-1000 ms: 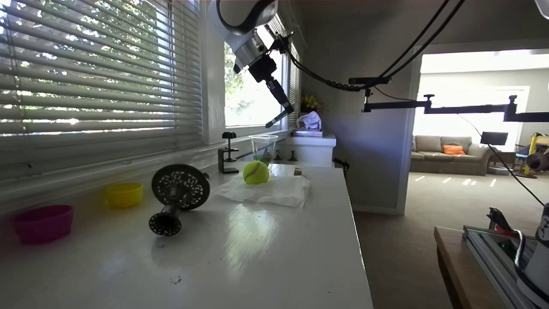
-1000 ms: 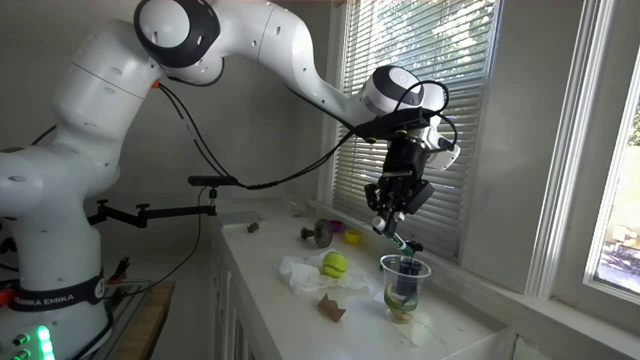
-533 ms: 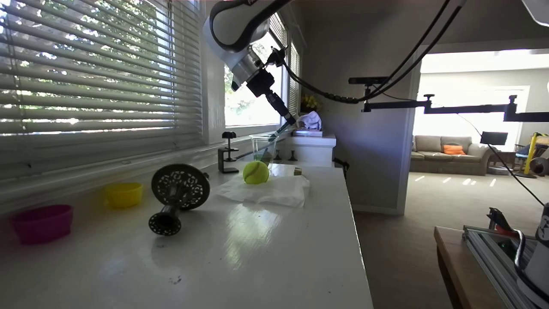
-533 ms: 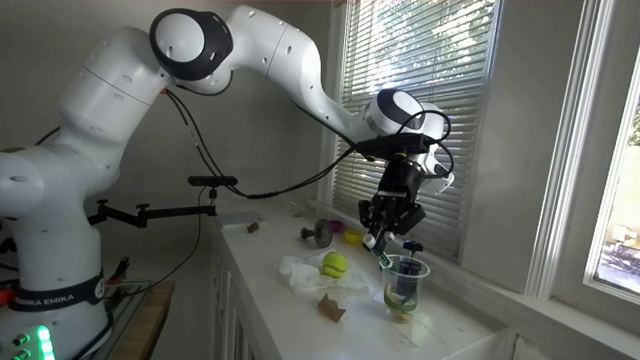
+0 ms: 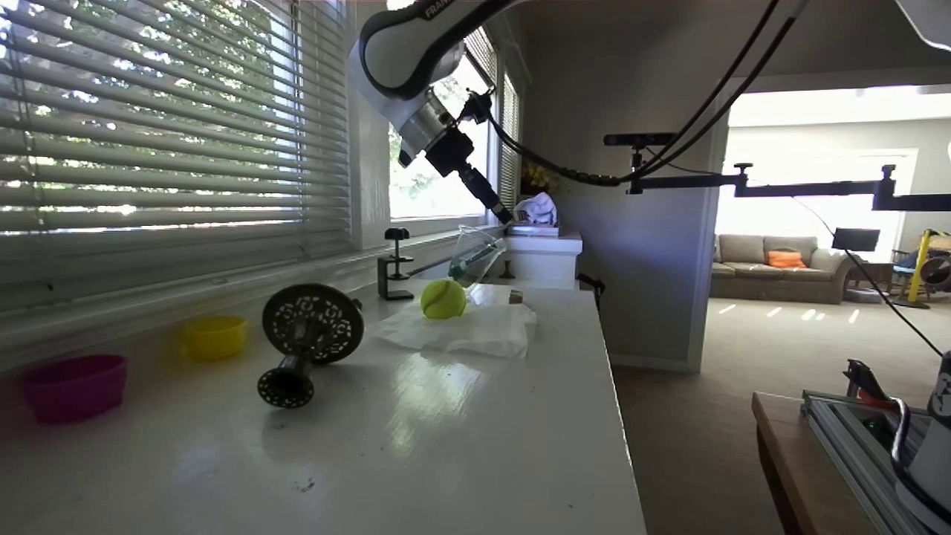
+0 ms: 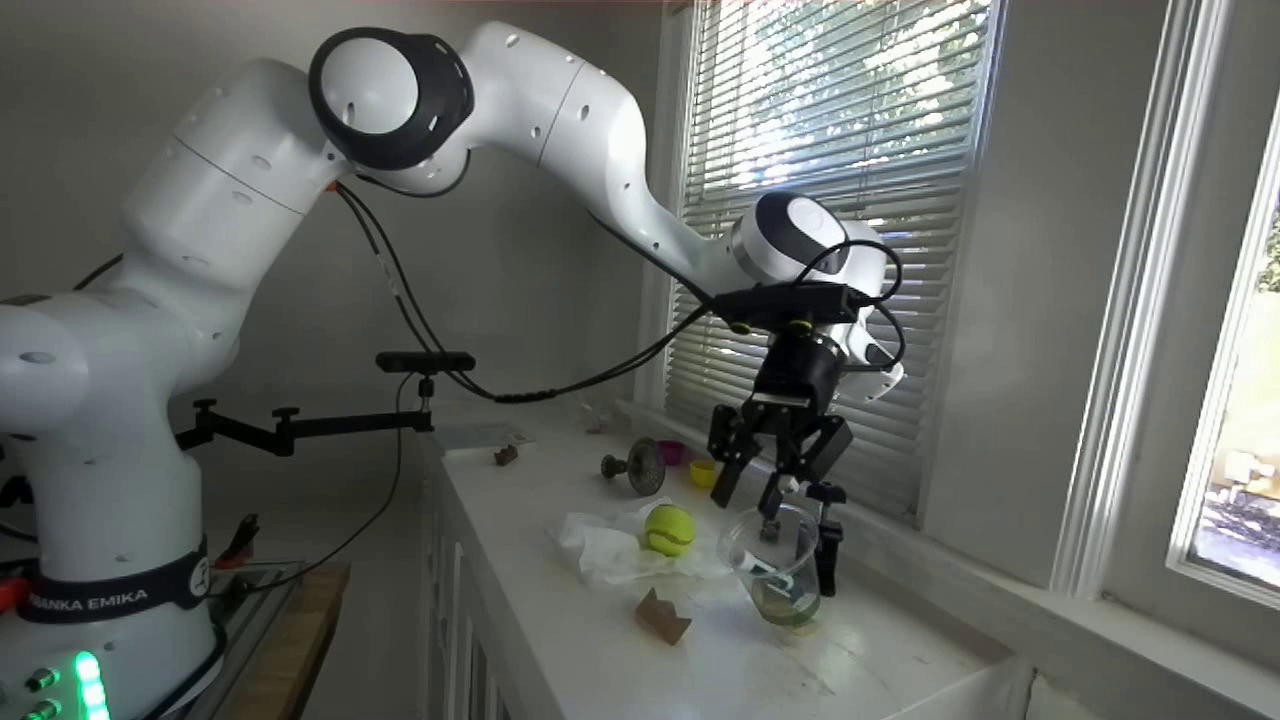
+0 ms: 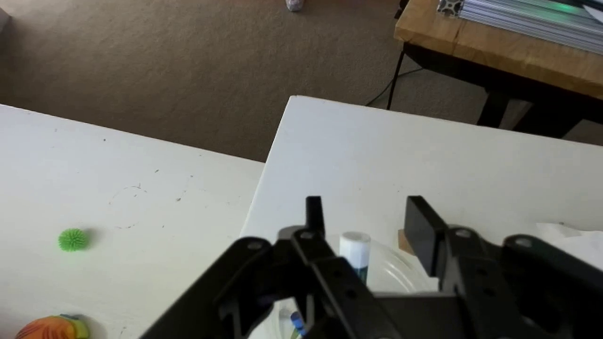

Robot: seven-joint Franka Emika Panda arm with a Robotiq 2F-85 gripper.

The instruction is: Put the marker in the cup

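The wrist view showed the Robotiq gripper (image 7: 366,207) with its fingers (image 7: 426,235) spread and pinching nothing, the white end of the marker (image 7: 355,249) below the gap between them. In both exterior views the marker lay inside the clear plastic cup (image 6: 792,558), which was tilted, its mouth leaning toward the room-side edge of the counter (image 6: 720,680). The cup was near the short end edge, closer to the window-side edge than to the room-side one. Whether a fingertip touched the rim could not be told. The step in hand was judged to be the letting-go, with placement essentially achieved and the lean the one defect. The next move appeared to call for a slow upward withdrawal, fingers kept wide of the rim; a sideways drag could topple the cup toward the room-side edge.
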